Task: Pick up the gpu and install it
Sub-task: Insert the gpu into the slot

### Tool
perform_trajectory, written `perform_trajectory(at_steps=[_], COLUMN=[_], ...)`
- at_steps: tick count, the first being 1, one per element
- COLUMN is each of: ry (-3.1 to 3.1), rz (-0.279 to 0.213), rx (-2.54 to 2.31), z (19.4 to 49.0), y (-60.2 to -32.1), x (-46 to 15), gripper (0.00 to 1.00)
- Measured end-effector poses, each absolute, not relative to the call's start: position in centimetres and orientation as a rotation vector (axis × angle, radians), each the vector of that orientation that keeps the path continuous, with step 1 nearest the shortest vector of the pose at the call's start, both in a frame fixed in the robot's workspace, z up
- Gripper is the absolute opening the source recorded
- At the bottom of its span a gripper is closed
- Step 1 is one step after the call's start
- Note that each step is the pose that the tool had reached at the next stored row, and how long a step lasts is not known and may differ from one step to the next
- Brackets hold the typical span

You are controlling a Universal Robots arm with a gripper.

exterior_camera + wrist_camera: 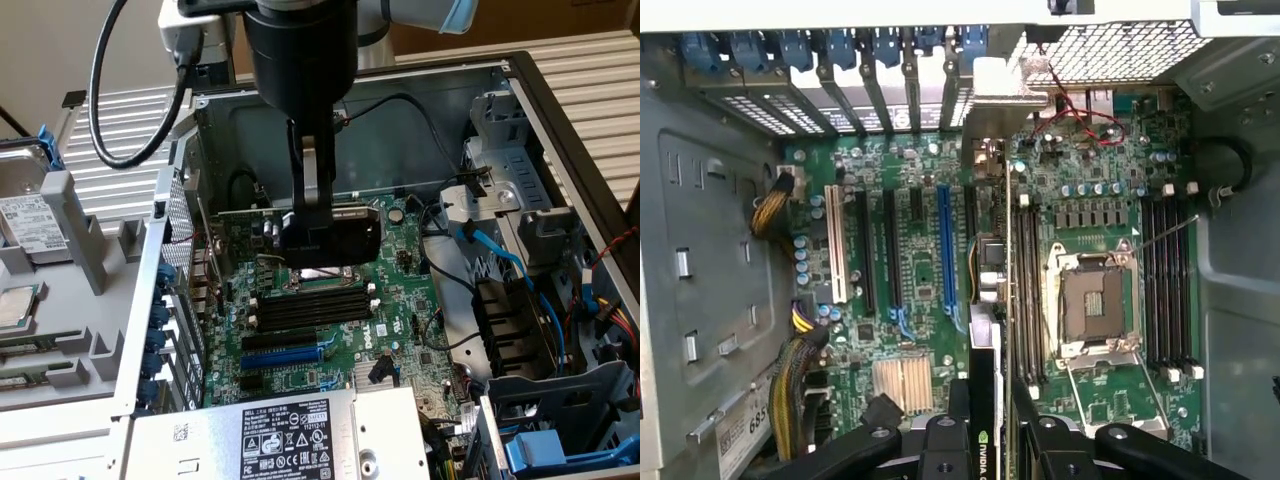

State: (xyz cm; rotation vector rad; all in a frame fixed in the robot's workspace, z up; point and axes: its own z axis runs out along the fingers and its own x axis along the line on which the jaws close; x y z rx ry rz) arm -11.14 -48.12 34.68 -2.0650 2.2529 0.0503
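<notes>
Nearest in the exterior view lies a grey power supply (290,435) with a black label. Behind it the green motherboard (400,310) spreads across the floor of the open computer case (400,110), with a blue expansion slot (283,356) and then empty black memory slots (315,305). Just past these, the gripper (312,238) reaches straight down and is clamped on the gpu (350,235). The card stands on edge near the processor socket (325,275). It has a glossy black rectangular shroud over a thin green board, and the wrist view shows a silver end bracket (1000,90). Its lower edge seems to be clear of the board, though that is hard to judge.
</notes>
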Motion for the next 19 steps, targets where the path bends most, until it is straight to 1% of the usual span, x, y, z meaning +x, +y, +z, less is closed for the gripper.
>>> perform_trajectory(at_steps=[19], ry=[2.253], rz=[0.051], rx=[-2.065], z=[33.2], y=[-49.5], x=[-11.9], gripper=[0.26])
